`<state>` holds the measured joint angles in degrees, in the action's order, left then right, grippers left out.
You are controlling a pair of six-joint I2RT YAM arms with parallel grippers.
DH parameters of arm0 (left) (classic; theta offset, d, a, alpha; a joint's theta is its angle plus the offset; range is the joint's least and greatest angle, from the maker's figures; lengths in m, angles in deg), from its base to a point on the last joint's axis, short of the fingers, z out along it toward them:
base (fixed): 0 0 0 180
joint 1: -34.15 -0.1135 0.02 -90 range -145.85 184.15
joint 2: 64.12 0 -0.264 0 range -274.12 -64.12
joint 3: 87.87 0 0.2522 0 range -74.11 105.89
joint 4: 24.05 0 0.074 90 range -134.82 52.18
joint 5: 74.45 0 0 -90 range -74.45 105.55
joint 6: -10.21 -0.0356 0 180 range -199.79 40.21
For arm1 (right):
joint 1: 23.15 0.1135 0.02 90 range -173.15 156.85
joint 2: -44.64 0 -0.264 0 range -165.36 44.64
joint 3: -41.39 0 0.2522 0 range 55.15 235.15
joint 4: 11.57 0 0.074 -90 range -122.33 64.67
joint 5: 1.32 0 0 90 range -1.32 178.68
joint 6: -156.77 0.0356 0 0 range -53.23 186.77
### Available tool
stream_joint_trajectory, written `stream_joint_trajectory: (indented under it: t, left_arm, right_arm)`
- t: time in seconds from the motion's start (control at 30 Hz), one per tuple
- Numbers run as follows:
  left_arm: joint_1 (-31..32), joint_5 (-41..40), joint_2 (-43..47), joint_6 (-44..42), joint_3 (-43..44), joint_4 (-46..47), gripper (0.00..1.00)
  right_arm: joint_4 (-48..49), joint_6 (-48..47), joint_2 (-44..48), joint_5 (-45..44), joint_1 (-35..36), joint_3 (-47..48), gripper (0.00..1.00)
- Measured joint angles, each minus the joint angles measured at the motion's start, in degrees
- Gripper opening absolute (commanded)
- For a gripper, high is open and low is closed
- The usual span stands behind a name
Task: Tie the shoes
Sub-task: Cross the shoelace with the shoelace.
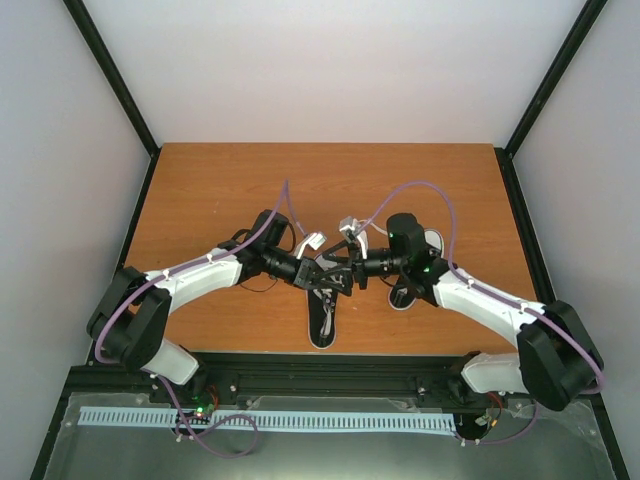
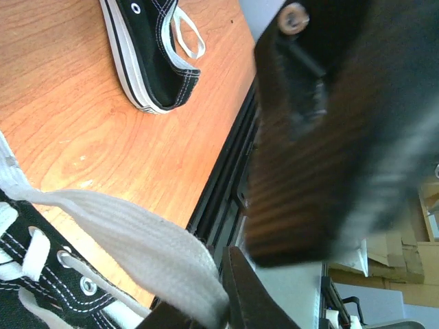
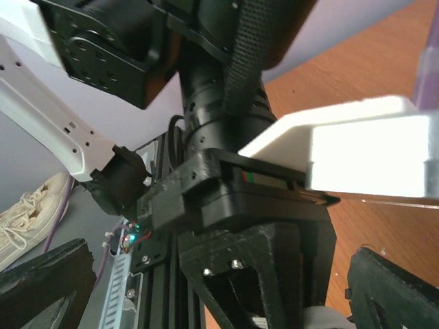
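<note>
One black sneaker with a white sole lies heel-near at the table's front middle. Its eyelets and laces show at the bottom left of the left wrist view. The second sneaker lies to the right, mostly under my right arm, and shows in the left wrist view. My left gripper is shut on a flat white lace pulled up from the near shoe. My right gripper faces it closely, fingers wide apart on either side of the left gripper's black body, and is open.
The black frame rail runs along the table's near edge, with a white cable duct below it. Black posts and pale walls close in the sides and back. A beige pair of shoes lies off the table.
</note>
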<state>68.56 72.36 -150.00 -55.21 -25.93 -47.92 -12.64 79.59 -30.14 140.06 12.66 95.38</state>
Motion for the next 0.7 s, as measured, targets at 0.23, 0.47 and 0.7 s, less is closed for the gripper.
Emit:
stream_joint_trajectory:
  t: [0.23,0.47,0.7]
  left_arm:
    - [0.00,0.81,0.00,-0.02,0.00,-0.11,0.06]
    - [0.00,1.70,0.00,-0.02,0.00,-0.09,0.06]
    - [0.00,2.19,0.00,0.00,0.00,-0.04,0.06]
  right_arm:
    - [0.39,-0.04,-1.05,1.31,0.00,0.96,1.00]
    - [0.61,0.07,-6.19,3.21,0.00,1.49,1.00]
    - [2.78,0.33,-8.33,5.27,0.28,1.18,0.98]
